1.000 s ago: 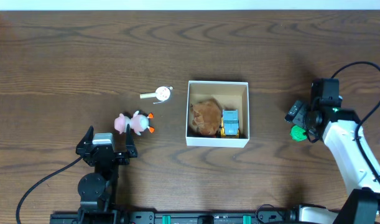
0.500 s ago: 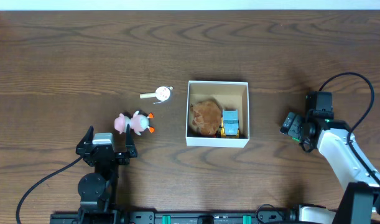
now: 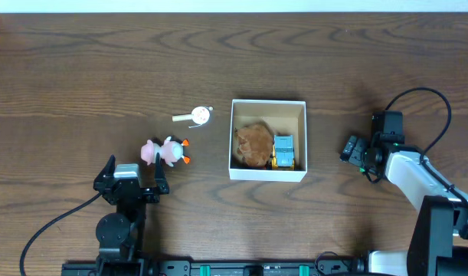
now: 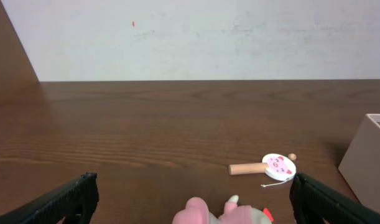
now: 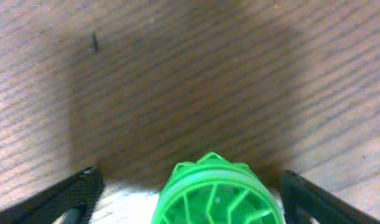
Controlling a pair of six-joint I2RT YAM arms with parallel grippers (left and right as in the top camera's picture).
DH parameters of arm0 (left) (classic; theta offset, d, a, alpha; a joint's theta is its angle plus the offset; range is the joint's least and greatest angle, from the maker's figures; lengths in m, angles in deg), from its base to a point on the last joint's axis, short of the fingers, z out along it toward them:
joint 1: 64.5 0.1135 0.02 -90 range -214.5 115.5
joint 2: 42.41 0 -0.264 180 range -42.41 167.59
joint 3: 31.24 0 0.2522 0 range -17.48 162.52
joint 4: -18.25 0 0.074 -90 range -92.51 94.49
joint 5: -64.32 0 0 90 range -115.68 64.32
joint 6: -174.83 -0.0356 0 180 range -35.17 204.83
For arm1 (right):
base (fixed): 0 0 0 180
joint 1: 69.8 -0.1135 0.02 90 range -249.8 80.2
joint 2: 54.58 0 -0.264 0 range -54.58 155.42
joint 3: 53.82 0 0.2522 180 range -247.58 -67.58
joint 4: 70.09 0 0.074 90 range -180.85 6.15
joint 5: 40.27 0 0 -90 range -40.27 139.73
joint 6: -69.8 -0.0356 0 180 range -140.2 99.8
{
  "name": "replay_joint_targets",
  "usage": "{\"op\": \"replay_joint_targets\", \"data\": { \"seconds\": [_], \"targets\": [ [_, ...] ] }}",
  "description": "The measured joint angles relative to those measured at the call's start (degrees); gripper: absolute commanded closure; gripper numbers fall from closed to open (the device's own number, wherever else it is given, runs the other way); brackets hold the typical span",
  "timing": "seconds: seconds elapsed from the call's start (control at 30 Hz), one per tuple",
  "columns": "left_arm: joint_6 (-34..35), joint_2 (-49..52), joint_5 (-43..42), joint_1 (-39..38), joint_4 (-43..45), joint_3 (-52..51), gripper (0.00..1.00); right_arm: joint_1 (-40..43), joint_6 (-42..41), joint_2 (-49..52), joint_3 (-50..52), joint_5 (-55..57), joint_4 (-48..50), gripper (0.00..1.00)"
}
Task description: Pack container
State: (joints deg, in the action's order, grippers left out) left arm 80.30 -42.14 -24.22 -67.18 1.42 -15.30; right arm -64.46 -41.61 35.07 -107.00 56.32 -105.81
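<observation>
Table: we see dark brown wood under both arms.
Box: it sits between the two grippers, well off to the left of the right gripper and ahead-right of the left one. Only bare wood lies between it and the right gripper.
Left gripper: we find its jaws spread wide, closed on nothing.
Right gripper: its jaws stand apart, one on each side of a green toy, with a gap on one side.
Stuffed toy: orange, in the box's left half.
Pink toy: just ahead of the left gripper.
Toy car: blue and yellow, in the box beside the stuffed toy.
Paddle toy: round head, wooden handle, farther ahead of the left gripper, beyond the pink toy.
Green toy: ribbed and round, between the right fingers; we can see only a sliver of it from overhead.
</observation>
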Motion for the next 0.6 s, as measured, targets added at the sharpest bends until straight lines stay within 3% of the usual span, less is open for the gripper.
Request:
{"op": "replay_joint_targets", "data": {
  "seconds": [0.17,0.27,0.6],
  "targets": [
    [0.0,0.0,0.0,0.0,0.0,0.0,0.02,0.0,0.13,0.31,-0.31,-0.02,-0.13,0.39],
    [0.0,0.0,0.0,0.0,-0.02,0.0,0.02,0.02,-0.07,0.59,-1.2,-0.09,-2.25,0.45],
    [0.0,0.0,0.0,0.0,0.0,0.0,0.02,0.02,0.02,2.62,-7.89,1.33,-13.11,0.44]
  ]
}}
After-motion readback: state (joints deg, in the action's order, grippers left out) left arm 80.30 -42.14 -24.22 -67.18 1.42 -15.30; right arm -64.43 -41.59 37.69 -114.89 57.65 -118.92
